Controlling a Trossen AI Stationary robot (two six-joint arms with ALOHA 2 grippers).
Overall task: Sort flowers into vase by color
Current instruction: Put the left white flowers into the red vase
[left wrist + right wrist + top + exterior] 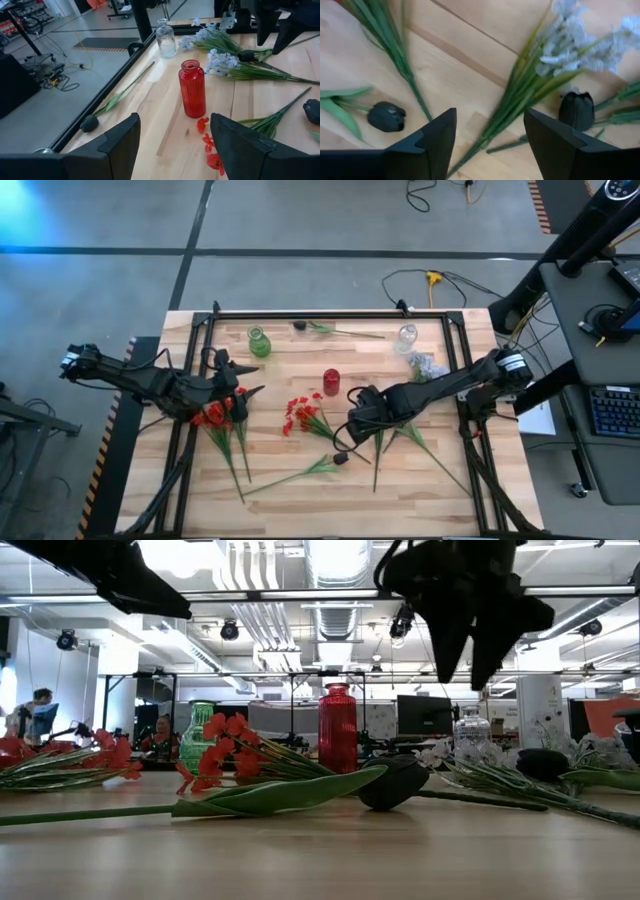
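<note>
Right end effector [489,142] wide, empty, over pale blue-white stems [555,65]. Dark bud [386,116] lies at its 9 o'clock on the worktop [470,35]. Left end effector [172,145] wide, empty, facing the red vase [192,89].

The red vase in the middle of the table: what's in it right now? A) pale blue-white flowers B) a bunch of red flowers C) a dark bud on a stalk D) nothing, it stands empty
D: the red vase stands upright with nothing rising from its neck, while the red flowers lie flat on the wooden table beside it.
</note>
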